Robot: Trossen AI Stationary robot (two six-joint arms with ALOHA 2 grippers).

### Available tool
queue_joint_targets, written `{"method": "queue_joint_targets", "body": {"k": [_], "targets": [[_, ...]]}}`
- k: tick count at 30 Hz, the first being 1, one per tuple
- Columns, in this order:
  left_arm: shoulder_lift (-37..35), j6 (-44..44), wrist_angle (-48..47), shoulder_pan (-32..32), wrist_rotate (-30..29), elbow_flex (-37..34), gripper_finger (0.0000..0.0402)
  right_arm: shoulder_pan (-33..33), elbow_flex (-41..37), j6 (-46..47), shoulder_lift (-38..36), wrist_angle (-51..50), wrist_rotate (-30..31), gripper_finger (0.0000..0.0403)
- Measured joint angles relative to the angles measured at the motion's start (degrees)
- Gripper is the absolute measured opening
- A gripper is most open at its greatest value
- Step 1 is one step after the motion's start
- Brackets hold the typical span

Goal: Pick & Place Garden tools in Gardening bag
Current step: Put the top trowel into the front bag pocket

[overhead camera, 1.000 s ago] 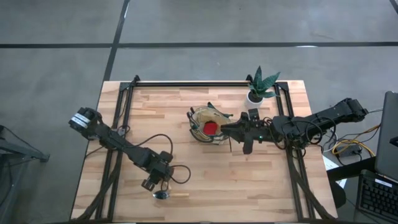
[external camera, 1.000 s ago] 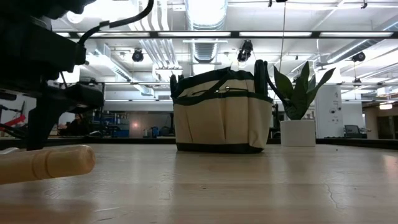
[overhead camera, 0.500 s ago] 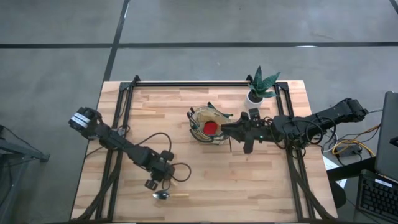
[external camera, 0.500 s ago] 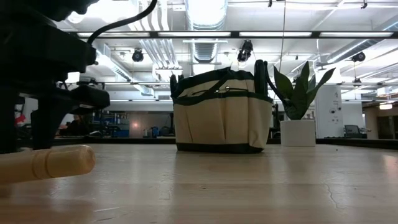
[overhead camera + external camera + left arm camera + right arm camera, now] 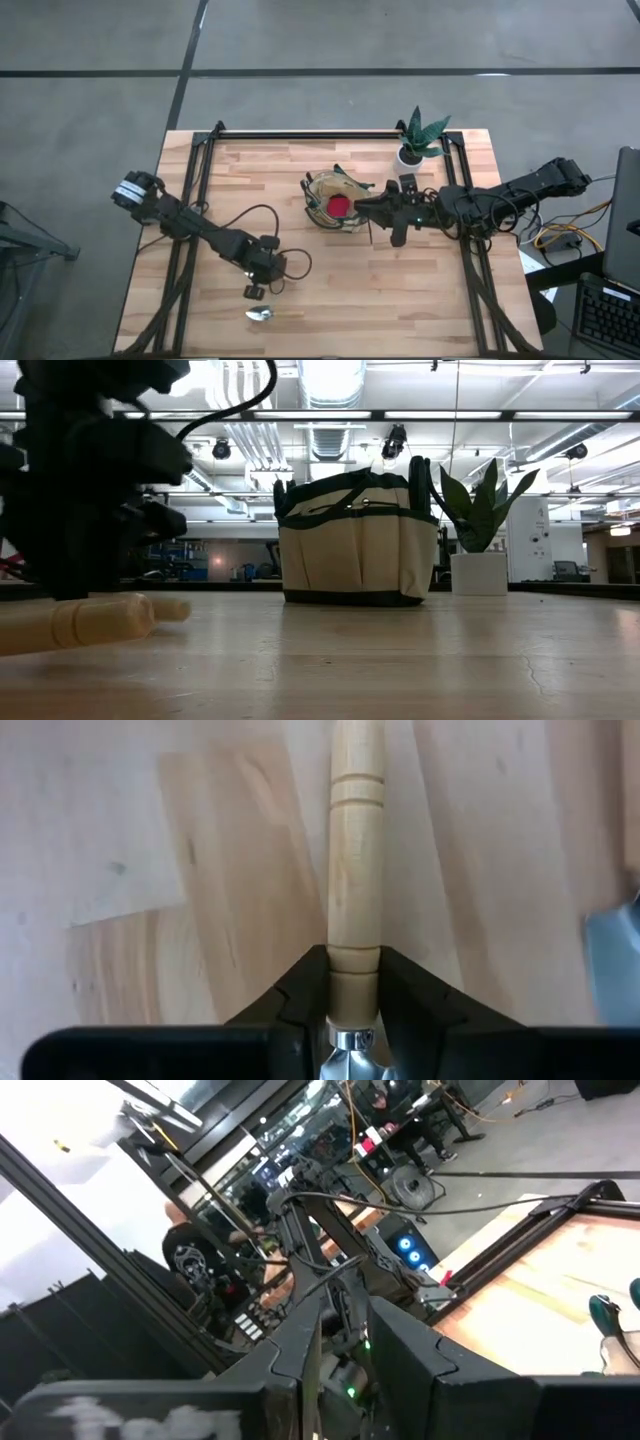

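Wooden-handled trowel lies flat on the table at lower left of centre in the high view. It is mostly hidden there under the left gripper. In the left wrist view the fingers are clamped on the handle from both sides, right at the metal collar end, and the handle runs straight up the frame. A second trowel lies loose just below that gripper in the high view, blade to the left and handle to the right, touched by nothing. A grey blade edge shows at the right edge of the left wrist view. The low view shows two wooden handle ends at lower left under the dark left arm, both down on the wood. The gardening bag stands upright at table centre with its mouth open, and we see a red item inside. The right gripper sits just at the bag's right rim – whether it is gripping anything we cannot tell. A potted plant stands at upper right of the bag – near it, not touching.
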Motion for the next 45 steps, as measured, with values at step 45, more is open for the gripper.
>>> {"method": "queue_joint_targets", "body": {"k": [45], "targets": [[-33.8,-11.1,69.1,3.1,-19.2,3.4,0.0076,2.4,13.9,0.7,21.3,19.1,-12.9,0.0187]]}}
